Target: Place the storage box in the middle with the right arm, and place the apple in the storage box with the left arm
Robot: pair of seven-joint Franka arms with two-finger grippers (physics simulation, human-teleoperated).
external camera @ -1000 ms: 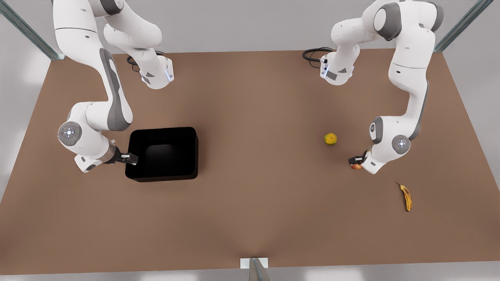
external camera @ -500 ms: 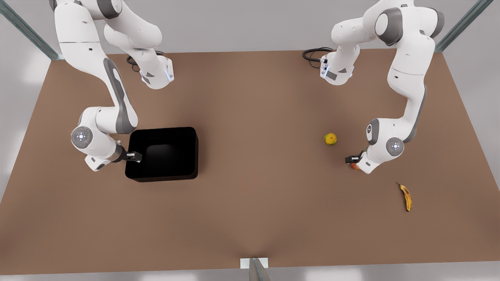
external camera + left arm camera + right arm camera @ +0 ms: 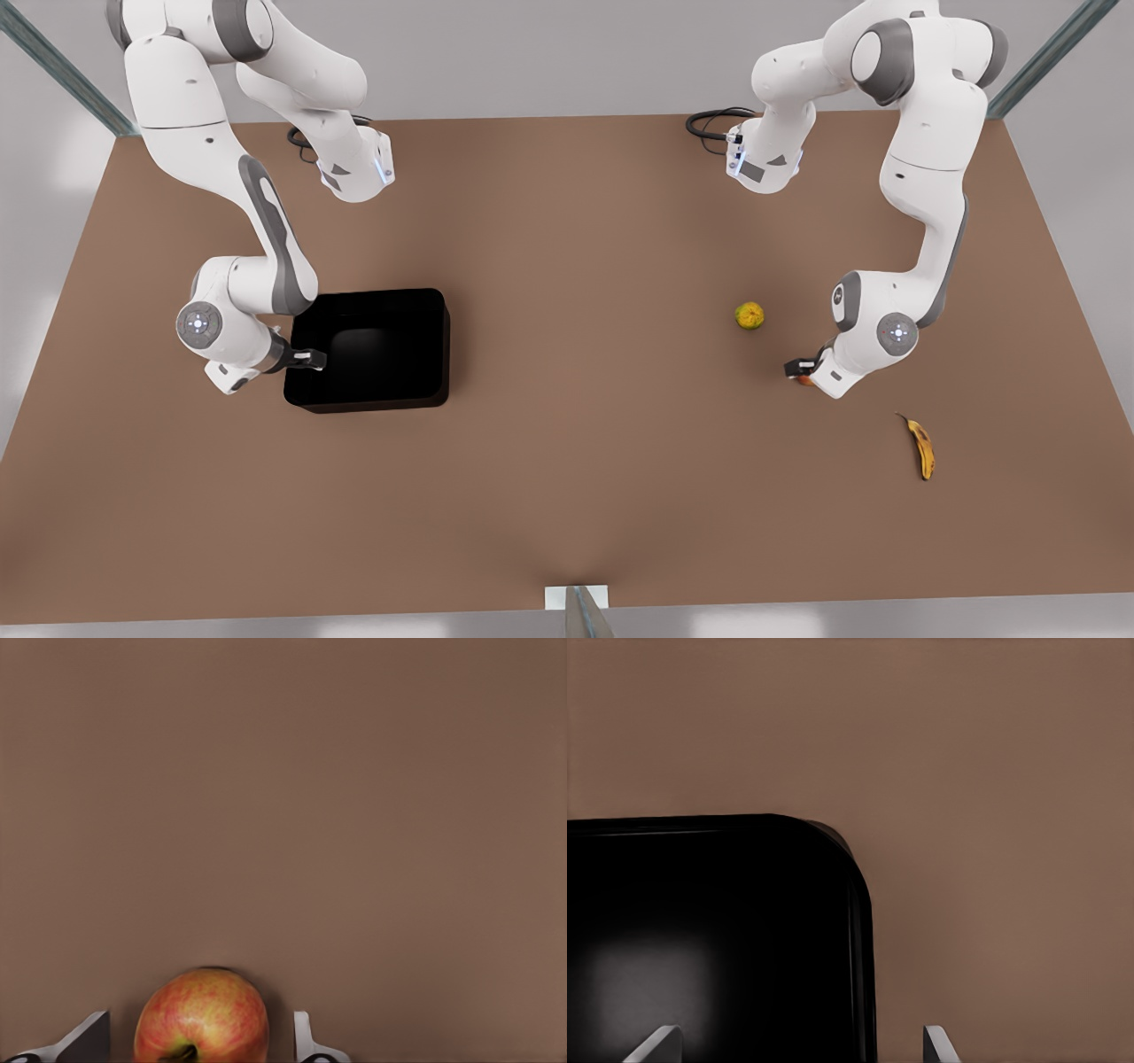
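Observation:
The black storage box (image 3: 372, 397) sits on the brown table at the front view's left. My right gripper (image 3: 310, 358) is open at the box's left wall, and in the right wrist view that wall (image 3: 863, 957) stands between its fingers (image 3: 799, 1041). The red apple (image 3: 804, 380) rests on the table at the front view's right, mostly hidden under my left gripper (image 3: 800, 370). The left wrist view shows the apple (image 3: 202, 1019) between the open fingers (image 3: 199, 1038), with a gap on each side.
A yellow-green round fruit (image 3: 749, 315) lies a little behind the apple. A spotted banana (image 3: 920, 447) lies nearer the front edge at the front view's right. Bare brown table (image 3: 585, 372) stretches between the box and the fruits.
The right gripper has slid toward the box and now straddles its left wall. The left gripper has shifted slightly and settled lower over the apple.

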